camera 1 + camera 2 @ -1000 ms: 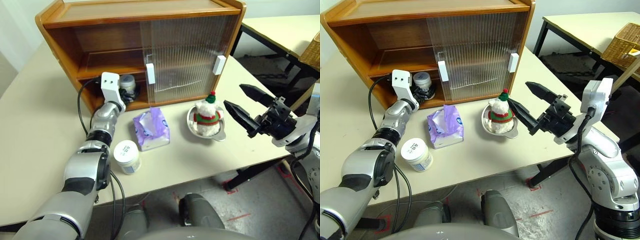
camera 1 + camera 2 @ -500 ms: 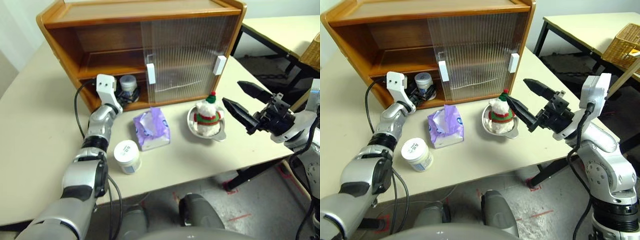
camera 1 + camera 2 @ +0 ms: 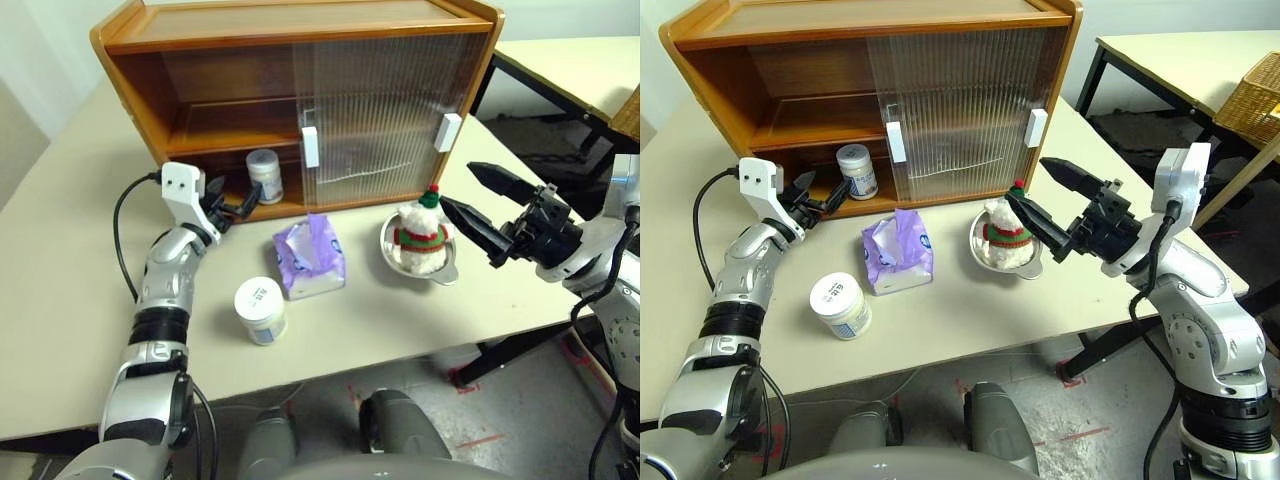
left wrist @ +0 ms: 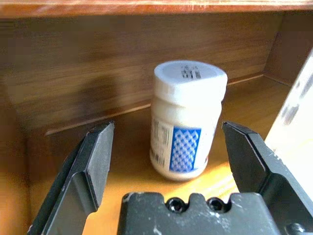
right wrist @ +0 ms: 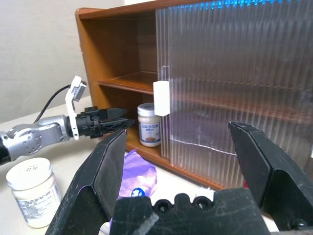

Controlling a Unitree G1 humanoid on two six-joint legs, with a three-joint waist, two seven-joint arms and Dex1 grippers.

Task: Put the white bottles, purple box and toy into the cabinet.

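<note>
One white jar (image 3: 265, 175) stands upright on the cabinet (image 3: 300, 40) floor, lid up, long axis vertical, just left of the sliding doors. Left claw (image 3: 820, 196) at the cabinet's open mouth, fingers wide apart, holding nothing. Second jar (image 3: 260, 311) upright on the table (image 3: 60, 300), well in front of the cabinet. Tissue pack (image 3: 312, 256) just in front of the doors, slit up. Snowman (image 3: 420, 238) upright in a bowl (image 3: 445, 270) beside it. Right claw (image 3: 480, 205) open, empty. Risk: an arm moving near the opening clips the stored jar and topples it.
</note>
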